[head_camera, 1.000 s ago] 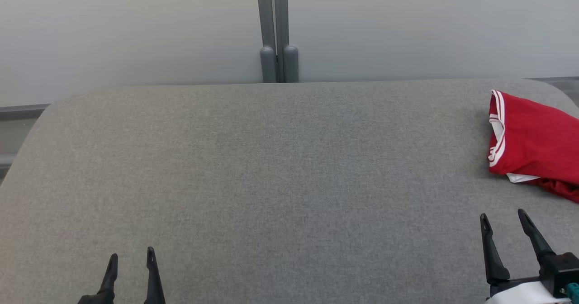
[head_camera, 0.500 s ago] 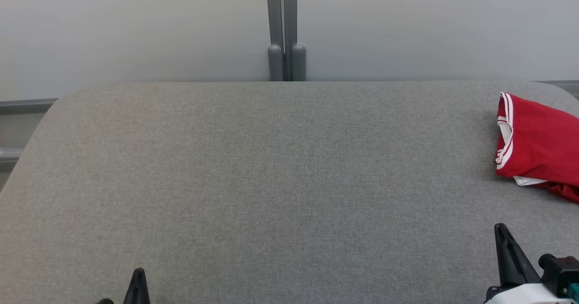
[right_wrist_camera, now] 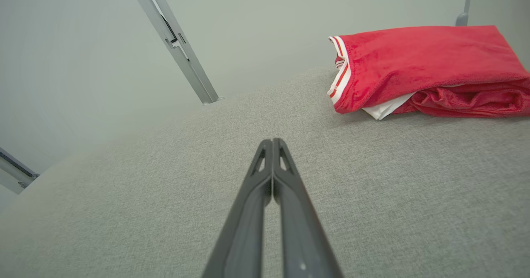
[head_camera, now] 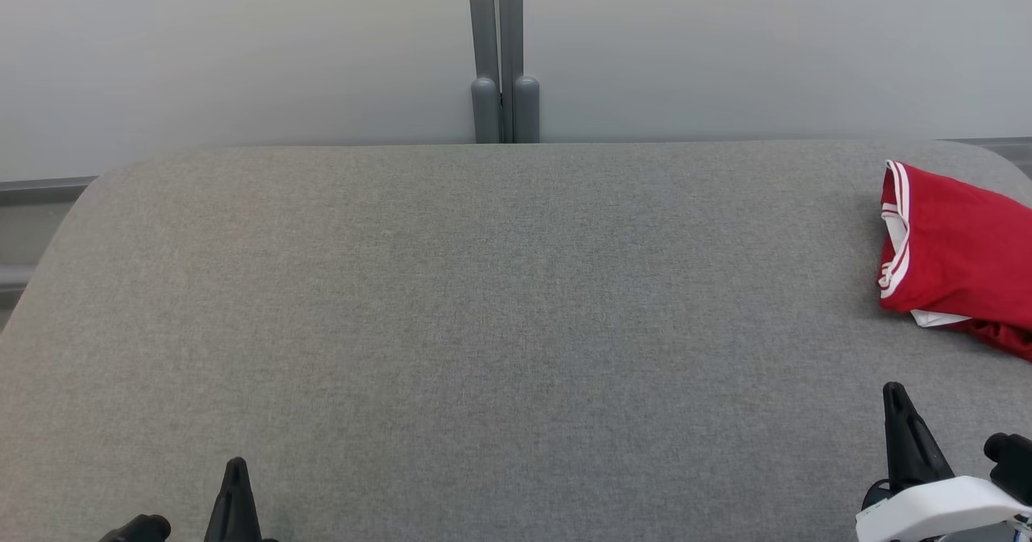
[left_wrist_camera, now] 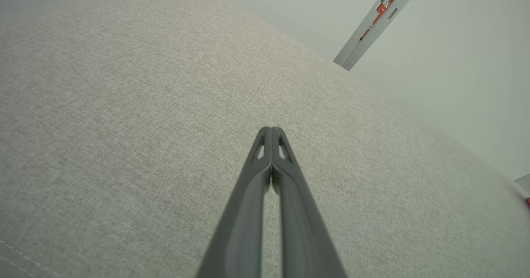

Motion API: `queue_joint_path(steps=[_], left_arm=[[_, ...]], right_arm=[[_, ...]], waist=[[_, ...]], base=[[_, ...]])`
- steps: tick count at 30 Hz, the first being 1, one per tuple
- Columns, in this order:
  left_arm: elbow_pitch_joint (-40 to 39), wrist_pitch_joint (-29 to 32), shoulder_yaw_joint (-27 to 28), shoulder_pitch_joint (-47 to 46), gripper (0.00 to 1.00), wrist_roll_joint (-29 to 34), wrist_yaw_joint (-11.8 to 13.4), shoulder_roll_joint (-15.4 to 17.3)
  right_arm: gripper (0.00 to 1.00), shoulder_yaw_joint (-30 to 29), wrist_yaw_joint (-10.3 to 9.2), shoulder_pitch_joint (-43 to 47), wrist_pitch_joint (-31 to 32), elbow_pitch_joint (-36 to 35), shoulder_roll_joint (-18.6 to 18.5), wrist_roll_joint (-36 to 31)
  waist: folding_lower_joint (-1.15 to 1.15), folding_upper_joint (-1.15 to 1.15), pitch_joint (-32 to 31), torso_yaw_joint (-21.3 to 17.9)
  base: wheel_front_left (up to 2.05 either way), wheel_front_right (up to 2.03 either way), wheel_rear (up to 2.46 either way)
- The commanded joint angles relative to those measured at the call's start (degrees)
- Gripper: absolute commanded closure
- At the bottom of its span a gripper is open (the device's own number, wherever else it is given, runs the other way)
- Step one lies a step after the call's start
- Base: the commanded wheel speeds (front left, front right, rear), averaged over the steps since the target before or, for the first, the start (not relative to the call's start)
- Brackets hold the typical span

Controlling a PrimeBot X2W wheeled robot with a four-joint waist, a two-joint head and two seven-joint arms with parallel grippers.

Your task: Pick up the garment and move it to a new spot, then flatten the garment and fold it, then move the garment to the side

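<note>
left gripper (left_wrist_camera: 271, 130) and right gripper (right_wrist_camera: 272, 142) are pressed together, empty, seemingly clear of the grey surface (left_wrist_camera: 124, 83).

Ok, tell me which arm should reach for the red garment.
Right. The garment lies at the right edge of the grey surface, just ahead of the right gripper; the left gripper sits far across it. Both are shut, so the right would need opening first.

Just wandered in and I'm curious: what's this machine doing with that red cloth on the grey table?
Nothing is being handled right now. The red garment lies loosely folded at the right end of the grey table, untouched. The left gripper and right gripper are both shut and empty, over the table's near side.
</note>
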Motion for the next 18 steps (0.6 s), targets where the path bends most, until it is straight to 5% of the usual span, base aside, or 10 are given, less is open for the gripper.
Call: queue_joint_path(steps=[1, 18], left_arm=[[-1.0, 0.4, 0.4, -1.9, 1.0, -2.2, -0.5, 0.2], [-1.2, 4.0, 1.6, -4.7, 1.0, -15.9, -1.8, 0.2]], right_arm=[[1.0, -0.1, 0.0, -1.6, 0.5, -0.5, -0.3, 2.6], [1.0, 0.0, -0.02, -4.5, 4.1, 1.0, 0.3, 18.1]], waist=[[0.0, 0.0, 0.0, -0.1], [0.0, 0.0, 0.3, -0.7]], base=[[0.0, 0.0, 0.0], [0.0, 0.0, 0.0]])
